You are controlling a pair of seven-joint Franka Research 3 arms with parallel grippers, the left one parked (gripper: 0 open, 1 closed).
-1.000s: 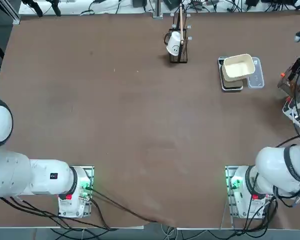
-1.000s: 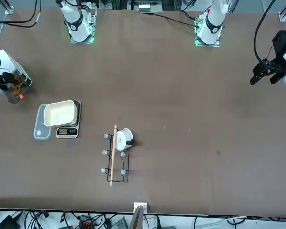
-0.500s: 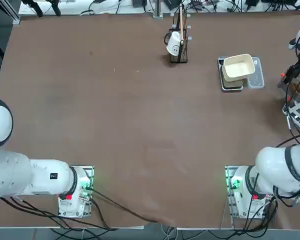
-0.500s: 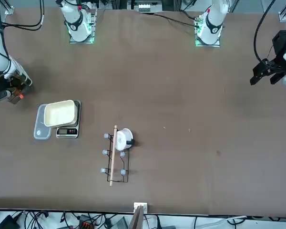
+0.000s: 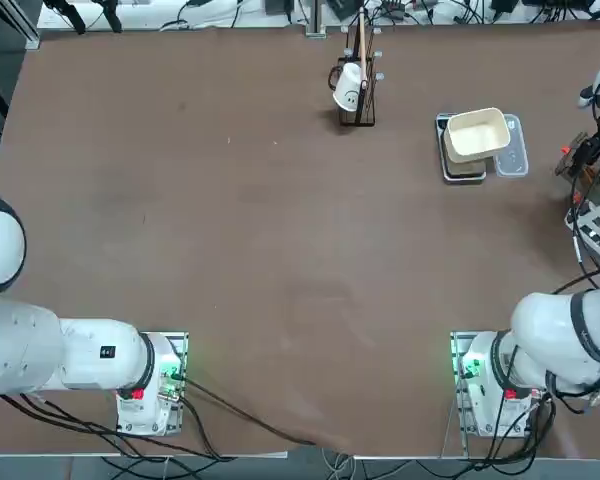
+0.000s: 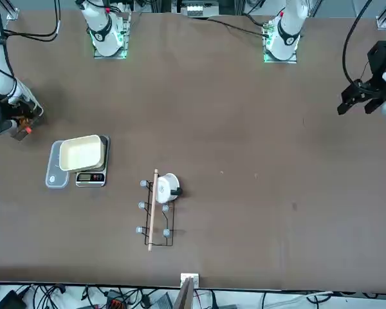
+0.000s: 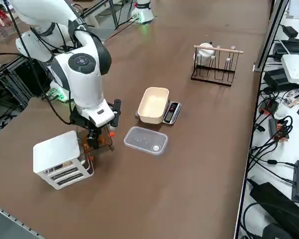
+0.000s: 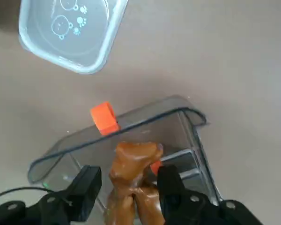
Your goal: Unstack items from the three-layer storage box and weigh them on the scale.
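Weighing has not begun: the cream tray (image 7: pixel 153 104) on the scale (image 7: pixel 171 112) looks empty, though its inside is only partly visible. My right gripper (image 8: pixel 129 183) is open around a brown item (image 8: pixel 132 178) inside a clear drawer (image 8: pixel 131 133) beside the three-layer storage box (image 7: pixel 60 158). Since a second ago, my arm has moved down a little.

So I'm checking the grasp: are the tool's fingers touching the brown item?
Not touching yet. The right wrist view shows the right tool with both fingers open on either side of the brown item, a gap visible.
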